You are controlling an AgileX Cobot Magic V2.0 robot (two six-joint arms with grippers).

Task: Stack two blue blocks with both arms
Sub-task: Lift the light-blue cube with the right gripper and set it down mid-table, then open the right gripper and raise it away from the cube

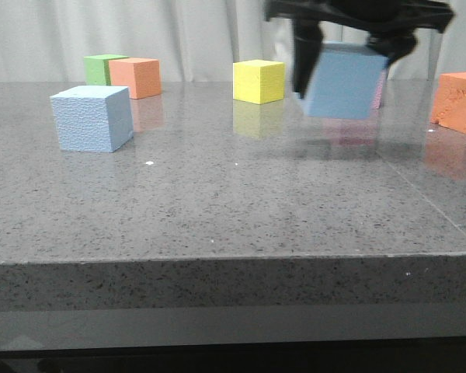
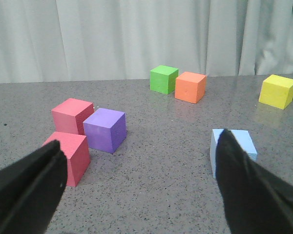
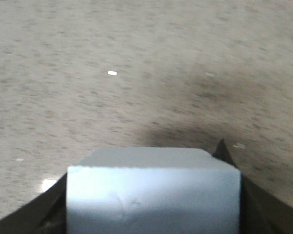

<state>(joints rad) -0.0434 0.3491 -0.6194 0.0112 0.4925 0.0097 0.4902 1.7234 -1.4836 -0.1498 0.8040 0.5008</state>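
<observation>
Right pincer (image 1: 346,58) clamped on tilted blue block (image 1: 343,81), lifted clear of counter (image 1: 241,210). Second blue block (image 1: 92,118) sits well to robot's left (nearer left arm). Left pincer (image 2: 136,190) gapes wide, holding nothing.

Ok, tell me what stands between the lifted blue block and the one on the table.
Nothing visible does. The right gripper holds one blue block aloft, tilted; bare table separates it from the other blue block. The yellow cube sits farther back.
</observation>
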